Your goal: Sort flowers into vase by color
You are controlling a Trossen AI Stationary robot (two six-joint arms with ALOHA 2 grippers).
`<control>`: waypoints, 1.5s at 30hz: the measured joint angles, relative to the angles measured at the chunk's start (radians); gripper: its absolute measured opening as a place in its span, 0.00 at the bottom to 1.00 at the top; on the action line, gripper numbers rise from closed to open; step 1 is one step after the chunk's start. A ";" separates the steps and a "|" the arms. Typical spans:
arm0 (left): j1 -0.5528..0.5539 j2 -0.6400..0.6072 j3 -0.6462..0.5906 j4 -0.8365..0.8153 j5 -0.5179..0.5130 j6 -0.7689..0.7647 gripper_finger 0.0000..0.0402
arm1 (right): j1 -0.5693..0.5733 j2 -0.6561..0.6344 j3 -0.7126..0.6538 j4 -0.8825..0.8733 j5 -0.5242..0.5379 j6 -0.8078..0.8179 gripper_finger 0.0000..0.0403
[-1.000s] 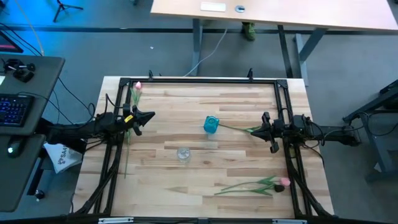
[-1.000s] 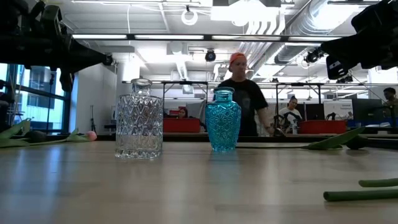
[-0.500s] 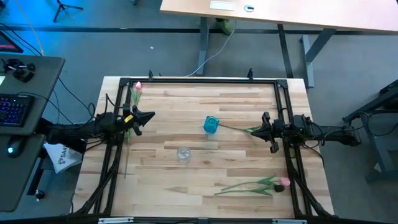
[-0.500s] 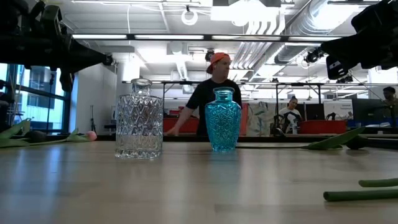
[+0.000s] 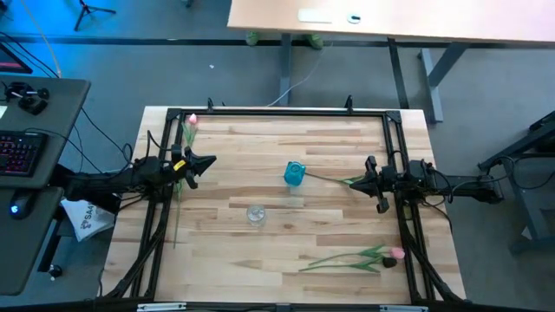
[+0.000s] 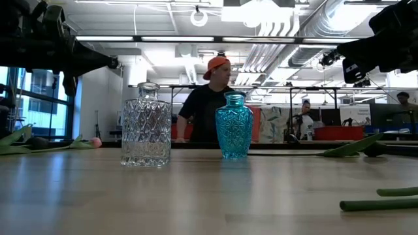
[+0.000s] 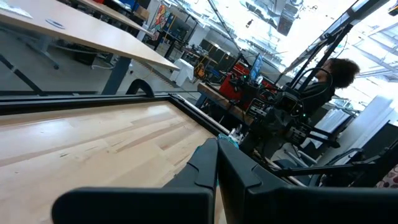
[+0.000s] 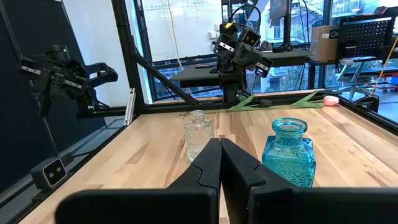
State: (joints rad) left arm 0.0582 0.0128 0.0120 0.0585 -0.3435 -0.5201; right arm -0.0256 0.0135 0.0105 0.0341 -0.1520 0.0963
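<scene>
A blue vase [image 5: 295, 173] and a clear glass vase [image 5: 255, 213] stand upright mid-table. One pink tulip [image 5: 191, 121] lies at the far left corner, another [image 5: 395, 254] near the right front. A green stem [image 5: 328, 178] lies flat between the blue vase and my right gripper [image 5: 359, 182]; its dark head [image 6: 373, 150] shows in the low view. Another stem [image 5: 176, 221] lies beneath my left arm. My left gripper [image 5: 210, 162] hangs shut at the left edge, above the table. My right gripper is shut too, at the right edge. Both point level toward the middle.
A black frame [image 5: 277, 111] runs along the table's far edge and both sides. Bare wood lies between the vases and the near edge. Beyond the far edge stands a desk [image 5: 390, 17], and a person [image 6: 209, 104] is in the room behind.
Both arms, the vases and the flowers have kept still. The person behind the far edge has walked toward the left in the low view.
</scene>
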 joint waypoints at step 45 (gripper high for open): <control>0.000 0.000 0.000 0.000 0.000 0.000 0.00 | -0.137 0.836 0.714 -0.224 0.338 0.627 0.00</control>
State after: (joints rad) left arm 0.0586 0.0128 0.0124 0.0583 -0.3435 -0.5201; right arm -0.1629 0.8498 0.7246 -0.1899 0.1858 0.7230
